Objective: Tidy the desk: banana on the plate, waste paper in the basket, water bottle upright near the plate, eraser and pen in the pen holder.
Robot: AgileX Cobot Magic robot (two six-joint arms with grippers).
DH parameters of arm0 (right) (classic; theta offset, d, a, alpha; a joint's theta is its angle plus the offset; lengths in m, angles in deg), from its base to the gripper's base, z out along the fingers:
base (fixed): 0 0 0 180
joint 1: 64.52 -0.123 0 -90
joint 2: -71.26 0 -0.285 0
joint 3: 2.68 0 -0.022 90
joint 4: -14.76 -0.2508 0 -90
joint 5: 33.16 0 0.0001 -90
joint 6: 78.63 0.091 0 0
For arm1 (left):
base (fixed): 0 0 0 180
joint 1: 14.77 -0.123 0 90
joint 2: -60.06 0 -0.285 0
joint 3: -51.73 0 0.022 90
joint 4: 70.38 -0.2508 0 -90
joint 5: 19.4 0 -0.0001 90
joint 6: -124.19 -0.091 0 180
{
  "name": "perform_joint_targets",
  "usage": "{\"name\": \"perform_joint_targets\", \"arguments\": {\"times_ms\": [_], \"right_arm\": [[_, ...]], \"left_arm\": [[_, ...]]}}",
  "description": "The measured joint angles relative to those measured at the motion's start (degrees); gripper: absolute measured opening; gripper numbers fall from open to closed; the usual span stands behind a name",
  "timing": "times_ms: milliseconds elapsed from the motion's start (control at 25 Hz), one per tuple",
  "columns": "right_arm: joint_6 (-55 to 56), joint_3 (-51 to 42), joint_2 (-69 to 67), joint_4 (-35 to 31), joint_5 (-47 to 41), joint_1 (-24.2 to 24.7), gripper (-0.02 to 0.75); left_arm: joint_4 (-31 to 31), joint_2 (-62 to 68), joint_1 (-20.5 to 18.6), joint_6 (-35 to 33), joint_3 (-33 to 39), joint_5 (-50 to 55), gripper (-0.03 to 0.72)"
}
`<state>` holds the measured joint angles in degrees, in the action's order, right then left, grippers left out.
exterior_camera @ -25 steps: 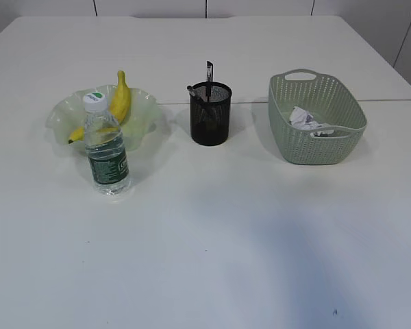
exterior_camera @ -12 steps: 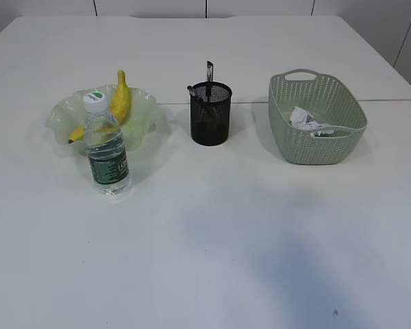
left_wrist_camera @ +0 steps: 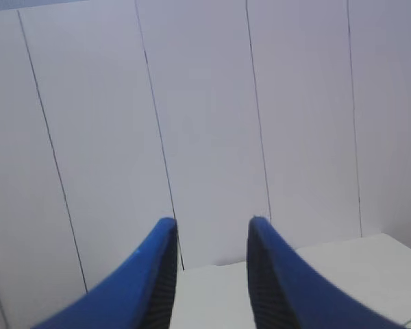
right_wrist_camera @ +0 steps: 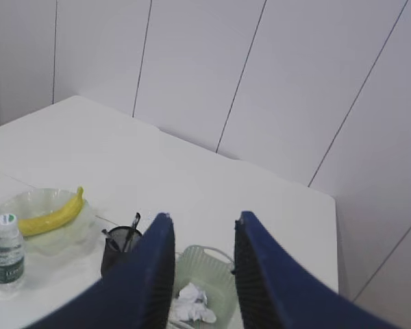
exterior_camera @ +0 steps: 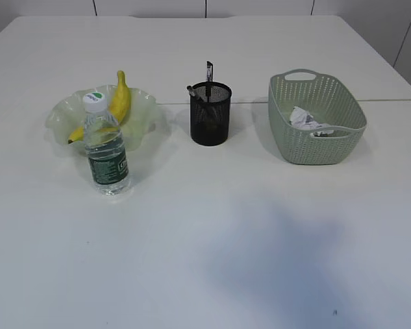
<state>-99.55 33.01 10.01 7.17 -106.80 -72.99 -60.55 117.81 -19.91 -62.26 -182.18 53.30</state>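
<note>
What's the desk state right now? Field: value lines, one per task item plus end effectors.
banana: in plate
water bottle: upright, just in front of plate
waste paper: in basket
pen holder: upright, pens inside; eraser not visible
left end effector: open, empty, raised
right end effector: open, empty, raised above desk

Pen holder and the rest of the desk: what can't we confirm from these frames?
- Eraser: not visible; the pen holder mesh is dark in the exterior view and its inside too small in the right wrist view.
- Waste paper: lower part hidden by the basket wall.
- Banana: middle hidden behind the water bottle in the exterior view.
- Left pincer and right pincer: bases cut off by the bottom edge; neither shows in the exterior view.
</note>
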Motion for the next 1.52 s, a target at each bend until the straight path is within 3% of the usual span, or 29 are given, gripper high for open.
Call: {"name": "perform_joint_targets", "arguments": {"times_ms": [320,680,1080,1520], "right_arm": [[1.7,-20.4,16.3,5.4,1.1,-0.2,0.231],[3.8,-42.8,32.6,5.7,3.0,-0.2,0.231],[6.2,-58.6,54.0,7.6,4.5,-0.2,0.231],[7.9,-75.2,54.9,7.6,5.6,-0.3,0.231]], "left_arm": [[-4.3,-8.4,3.1,2.2,5.0,0.0,0.236],[-11.9,-26.8,5.5,3.1,30.8,0.0,0.236],[-13.6,-49.5,5.6,3.7,58.3,0.0,0.236],[-11.8,-49.8,5.8,3.9,81.0,-3.1,0.236]]}}
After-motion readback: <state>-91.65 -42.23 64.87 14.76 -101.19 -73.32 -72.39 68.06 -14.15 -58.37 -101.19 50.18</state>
